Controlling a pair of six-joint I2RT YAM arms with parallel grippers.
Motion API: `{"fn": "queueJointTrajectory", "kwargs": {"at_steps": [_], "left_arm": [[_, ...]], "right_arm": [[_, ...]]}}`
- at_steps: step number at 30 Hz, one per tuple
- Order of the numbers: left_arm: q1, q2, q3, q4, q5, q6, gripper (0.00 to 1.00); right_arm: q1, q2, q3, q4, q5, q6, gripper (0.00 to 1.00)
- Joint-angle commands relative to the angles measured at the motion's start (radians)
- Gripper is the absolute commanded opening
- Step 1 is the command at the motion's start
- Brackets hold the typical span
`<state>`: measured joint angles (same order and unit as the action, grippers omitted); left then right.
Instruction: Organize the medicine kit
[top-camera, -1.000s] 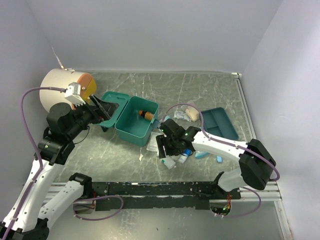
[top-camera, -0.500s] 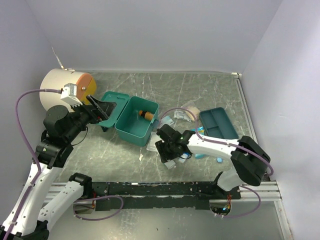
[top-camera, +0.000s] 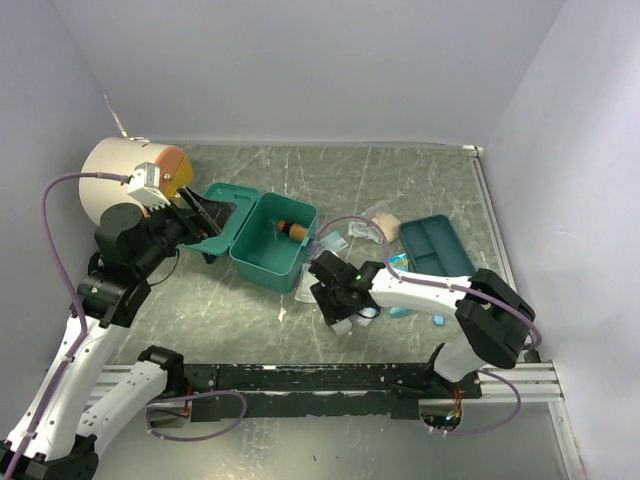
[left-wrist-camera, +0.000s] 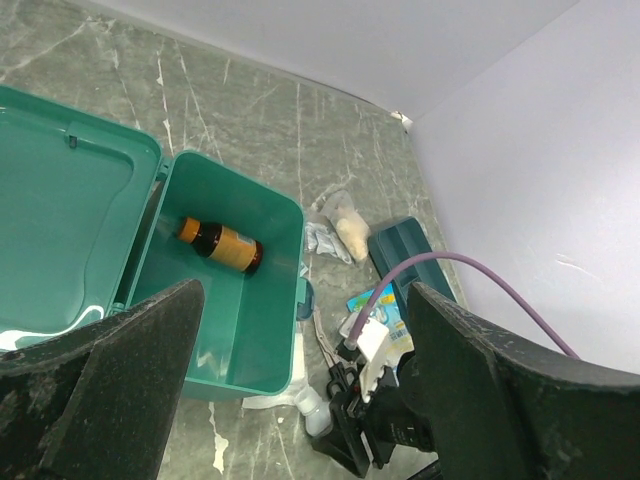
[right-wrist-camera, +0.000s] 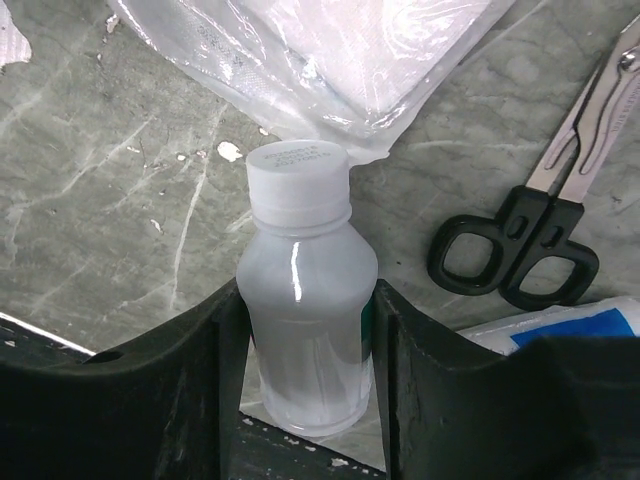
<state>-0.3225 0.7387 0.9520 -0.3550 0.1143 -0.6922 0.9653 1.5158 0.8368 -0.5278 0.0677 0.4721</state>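
Now the left claw (left-wrist-camera: 300, 300) hangs wide apart high up and to the left of the open medicine kit (left-wrist-camera: 225, 322). The right claw (right-wrist-camera: 306, 310) is clamped on a white bottle (right-wrist-camera: 300, 255), the kit off to its left. The kit looks stiff, light and smooth; its rim seems best to hold.

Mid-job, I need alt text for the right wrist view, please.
The right gripper is shut on a small translucent bottle with a white cap, on the grey table. A clear plastic packet lies just beyond the cap, and black-handled scissors lie at the picture's right.
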Motion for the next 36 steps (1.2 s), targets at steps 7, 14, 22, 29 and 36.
{"fn": "queueJointTrajectory", "kwargs": {"at_steps": [7, 14, 22, 29, 36], "left_arm": [[-0.004, -0.009, 0.023, 0.018, -0.006, 0.013, 0.94], [-0.004, -0.037, 0.009, -0.014, -0.024, 0.022, 0.93], [-0.004, -0.044, 0.028, -0.059, -0.043, 0.038, 0.93], [-0.004, -0.020, 0.030, -0.039, -0.117, 0.067, 0.93], [-0.004, 0.059, 0.045, 0.054, -0.200, 0.038, 0.92]], "right_arm": [[0.006, -0.162, -0.035, 0.038, 0.138, 0.071, 0.42], [0.006, -0.268, -0.009, -0.002, 0.293, 0.156, 0.40], [0.006, -0.359, 0.084, -0.056, 0.468, 0.224, 0.39], [0.004, -0.266, 0.341, 0.049, 0.452, 0.019, 0.38], [-0.041, -0.091, 0.539, 0.176, 0.285, -0.202, 0.38]]}}
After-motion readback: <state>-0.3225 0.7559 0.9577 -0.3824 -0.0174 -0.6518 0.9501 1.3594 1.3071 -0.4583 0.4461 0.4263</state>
